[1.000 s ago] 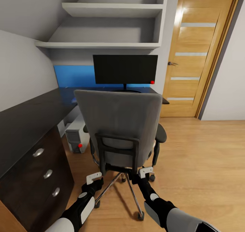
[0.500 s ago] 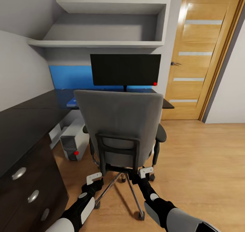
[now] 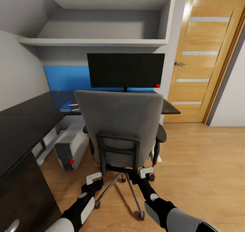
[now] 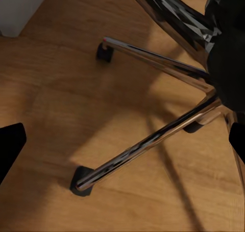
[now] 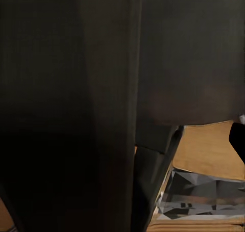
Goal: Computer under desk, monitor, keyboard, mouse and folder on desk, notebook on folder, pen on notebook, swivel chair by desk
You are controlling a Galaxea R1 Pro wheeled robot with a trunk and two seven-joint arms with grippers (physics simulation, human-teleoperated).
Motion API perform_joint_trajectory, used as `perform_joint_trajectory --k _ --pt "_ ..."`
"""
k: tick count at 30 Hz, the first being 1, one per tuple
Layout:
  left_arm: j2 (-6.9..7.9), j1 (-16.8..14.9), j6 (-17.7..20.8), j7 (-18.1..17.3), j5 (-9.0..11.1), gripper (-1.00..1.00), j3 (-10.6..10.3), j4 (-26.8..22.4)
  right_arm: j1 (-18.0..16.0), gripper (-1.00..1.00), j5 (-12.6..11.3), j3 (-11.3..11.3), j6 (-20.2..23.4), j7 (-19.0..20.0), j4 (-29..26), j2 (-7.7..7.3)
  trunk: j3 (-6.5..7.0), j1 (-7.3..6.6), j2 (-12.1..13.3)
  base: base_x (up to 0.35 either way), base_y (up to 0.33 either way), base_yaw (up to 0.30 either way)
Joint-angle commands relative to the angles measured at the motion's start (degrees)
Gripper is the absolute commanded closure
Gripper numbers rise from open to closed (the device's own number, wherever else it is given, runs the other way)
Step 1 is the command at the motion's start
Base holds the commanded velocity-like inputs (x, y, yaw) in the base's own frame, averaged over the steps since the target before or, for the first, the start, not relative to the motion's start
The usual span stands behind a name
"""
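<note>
The grey swivel chair stands with its back to me, facing the black desk. On the desk behind it is the monitor. The grey computer sits on the floor under the desk. A corner of the blue folder shows on the desk left of the chair back, with something pale on it. My left gripper is open low behind the chair, over its metal base. My right gripper is open close against the black back frame. Keyboard and mouse are hidden.
A wooden door is at the back right. White shelves hang above the monitor, and a blue wall panel sits behind the desk. The desk's drawer unit is close on my left. Open wood floor lies to the right.
The whole view has moved forward toward the desk. The chair and both grippers keep their place in it, so the chair has rolled along. The drawer unit has slid out at left.
</note>
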Motion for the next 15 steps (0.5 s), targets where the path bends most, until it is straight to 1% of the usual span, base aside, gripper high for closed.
perform_joint_trajectory --k 1,4,10,15 --pt "0.03 -0.03 -0.23 0.31 0.43 -1.0 -0.33 0.02 -0.1 -1.0 0.09 -0.15 -0.18 -0.51 -0.07 0.02 -0.04 0.02 -0.02 0.297 0.0 0.0" --pt "0.03 -0.03 -0.24 0.51 0.48 -1.0 -0.33 0.02 -0.1 -1.0 0.13 -0.12 -0.19 -0.47 -0.07 0.02 -0.04 0.02 -0.02 0.196 0.0 0.0" --pt "0.03 -0.03 -0.24 0.63 0.51 -1.0 -0.33 0.02 -0.1 -1.0 0.15 -0.1 -0.2 -0.48 -0.06 0.02 -0.04 0.02 -0.02 0.063 0.0 0.0" --pt "0.03 -0.03 -0.25 0.62 0.52 -1.0 -0.33 0.02 -0.1 -1.0 0.16 -0.09 -0.2 -0.5 -0.06 0.02 -0.04 0.02 -0.02 0.265 0.0 0.0"
